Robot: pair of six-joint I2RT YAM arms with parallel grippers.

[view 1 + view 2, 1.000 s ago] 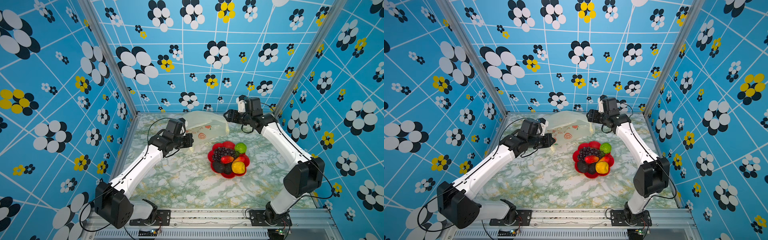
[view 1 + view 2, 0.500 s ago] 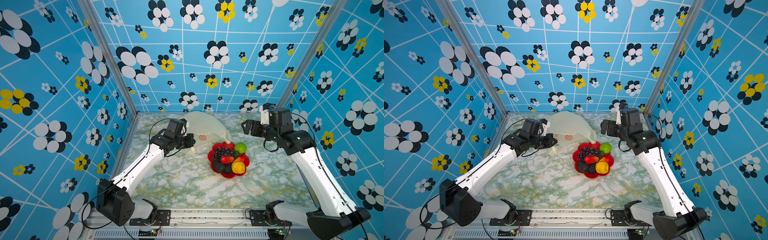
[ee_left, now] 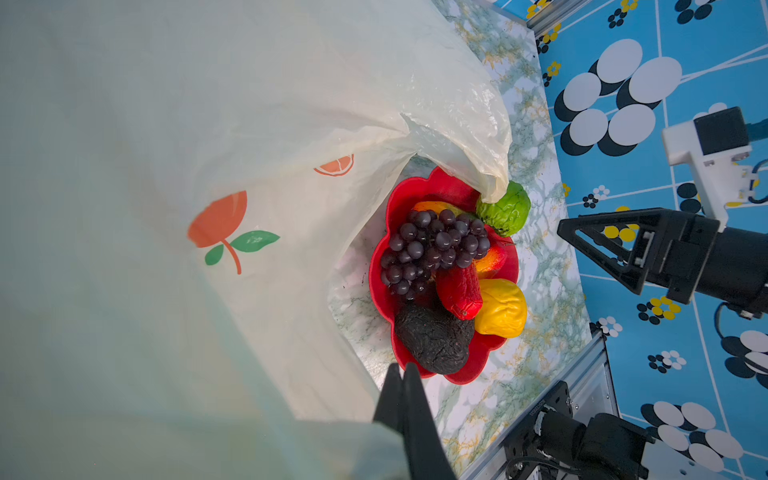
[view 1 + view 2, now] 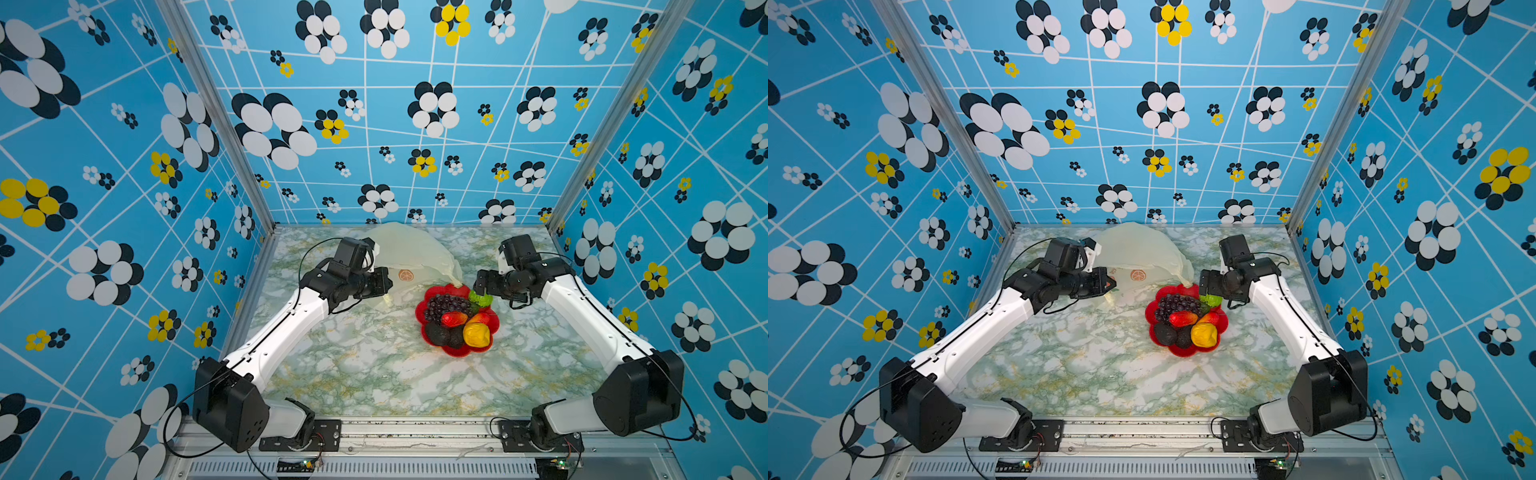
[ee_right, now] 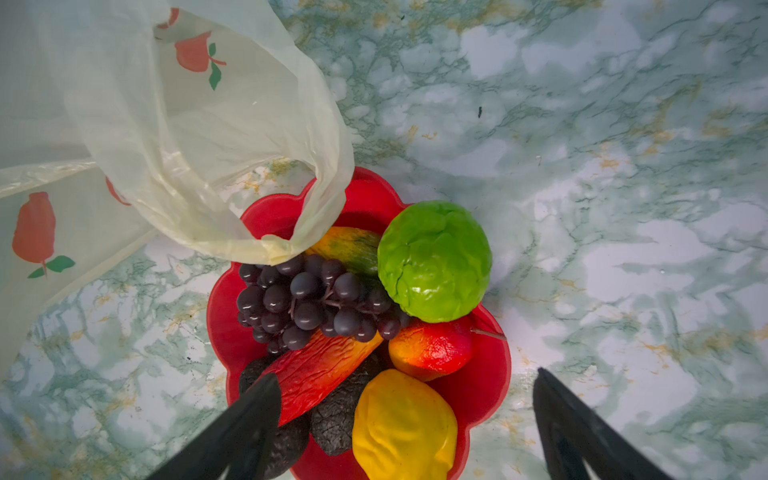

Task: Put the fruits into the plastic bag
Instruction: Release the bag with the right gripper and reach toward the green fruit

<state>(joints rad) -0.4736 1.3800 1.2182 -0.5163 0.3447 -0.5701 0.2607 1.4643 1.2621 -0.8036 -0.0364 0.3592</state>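
With my left gripper (image 3: 401,386) pinched shut on the plastic bag (image 3: 249,124), whose mouth hangs just beside the red plate (image 5: 220,316) where the fruits (image 5: 307,299) are piled, I should lower my wide-open, empty right gripper (image 5: 405,374) squarely around the green round fruit (image 5: 434,262) and close gently.

No legible text, numbers, brands; plastic bag (image 3: 249,124) bears fruit pictures only.

In a top view, the thin translucent cream plastic bag (image 4: 409,253) with orange fruit prints billows above centre, its loose edge overhanging heaped glossy toy fruits (image 4: 454,319): dark purple grape bunch (image 4: 446,305), green round fruit (image 4: 481,298), yellow piece (image 4: 476,334).
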